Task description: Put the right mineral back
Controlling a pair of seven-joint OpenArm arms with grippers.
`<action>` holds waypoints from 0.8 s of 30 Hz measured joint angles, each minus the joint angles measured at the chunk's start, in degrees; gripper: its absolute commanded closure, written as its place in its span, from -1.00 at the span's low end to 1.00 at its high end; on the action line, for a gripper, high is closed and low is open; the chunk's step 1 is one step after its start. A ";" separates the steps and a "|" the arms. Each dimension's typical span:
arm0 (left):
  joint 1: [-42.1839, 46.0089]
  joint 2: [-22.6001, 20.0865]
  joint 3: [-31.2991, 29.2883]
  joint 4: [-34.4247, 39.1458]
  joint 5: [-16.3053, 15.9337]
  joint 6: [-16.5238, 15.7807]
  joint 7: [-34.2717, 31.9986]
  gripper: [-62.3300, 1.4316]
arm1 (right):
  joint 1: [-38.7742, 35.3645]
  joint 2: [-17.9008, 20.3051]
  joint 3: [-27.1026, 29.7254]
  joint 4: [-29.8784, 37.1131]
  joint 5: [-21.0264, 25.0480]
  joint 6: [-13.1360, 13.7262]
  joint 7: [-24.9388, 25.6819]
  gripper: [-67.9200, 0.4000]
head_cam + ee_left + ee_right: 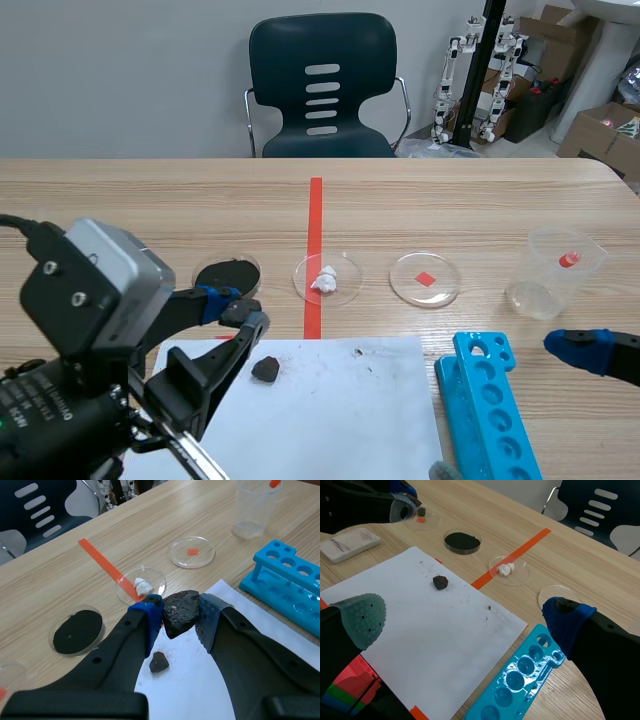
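Observation:
My left gripper (179, 607) is shut on a dark, rough mineral chunk (180, 617), held above the white paper (200, 685). In the scene view the left gripper (238, 312) hangs just in front of the black powder dish (226, 273). A smaller dark mineral (265, 370) lies on the paper under it, also seen from both wrists (159, 662) (440, 582). A white mineral (325, 279) sits in the middle dish (345, 290). The right dish (425, 278) holds only a red square. My right gripper (465, 617) stands open near the blue tube rack.
A blue tube rack (490, 410) lies right of the paper. A clear plastic cup (560, 272) stands at the far right. Another small dish (7, 680) sits left of the black powder dish. A white box (347, 542) lies beyond the paper's left side.

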State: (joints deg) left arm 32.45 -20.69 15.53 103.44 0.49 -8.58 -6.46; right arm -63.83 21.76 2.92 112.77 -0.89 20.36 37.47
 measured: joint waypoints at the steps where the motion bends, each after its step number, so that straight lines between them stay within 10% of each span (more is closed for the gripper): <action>1: -0.92 0.04 1.18 -0.81 -1.05 1.29 0.00 0.83 | 0.00 0.00 0.00 0.00 0.00 0.00 -0.02 -1.00; 7: -5.88 0.09 5.95 -5.16 -5.73 2.14 0.02 0.83 | 0.00 0.00 0.00 0.00 0.00 0.00 -0.02 -1.00; 24: -17.38 5.84 14.01 -23.04 -5.68 2.12 -0.17 0.83 | 0.00 0.00 0.00 0.00 0.00 0.00 -0.02 -1.00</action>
State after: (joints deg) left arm 15.07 -14.85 29.54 80.40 -5.19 -6.46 -6.63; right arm -63.83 21.76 2.92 112.77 -0.89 20.36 37.45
